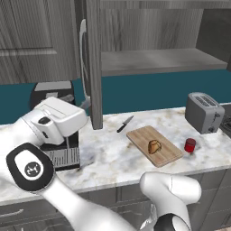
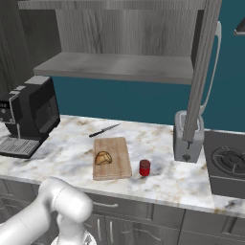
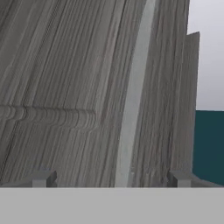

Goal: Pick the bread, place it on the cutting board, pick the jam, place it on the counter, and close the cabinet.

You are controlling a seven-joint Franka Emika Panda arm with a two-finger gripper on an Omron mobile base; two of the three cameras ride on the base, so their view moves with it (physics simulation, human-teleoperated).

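The gripper (image 3: 109, 178) is standing with its jaws spread wide and nothing between them. It is facing the grey wood-grain panel of the cabinet (image 3: 65, 87) at close range. A long silver bar handle (image 3: 133, 100) is running up the panel just ahead of the fingertips (image 3: 43, 178) and between the two of them.

The main hazard is a poor push. If the fingers are straddling the handle rather than pressing flat on the panel, the door may catch on a finger or slip sideways — leaving it ajar. A fast swing could also slam the door and rebound it.

Right in front of the gripper and reaching up above it, the open door (image 1: 94, 67) is hanging out over the counter (image 1: 113, 158). Its lower edge is passing above a knife (image 1: 125, 124), so a low sweep of the arm could knock that knife.

Farther off, the bread (image 1: 154, 146) is lying on the cutting board (image 1: 142, 135) and the jam (image 1: 190, 145) is standing on the counter just beside the board. Both appear placed; a wide elbow swing is the remaining threat to them. A toaster (image 1: 204, 112) is sitting beyond the jam.
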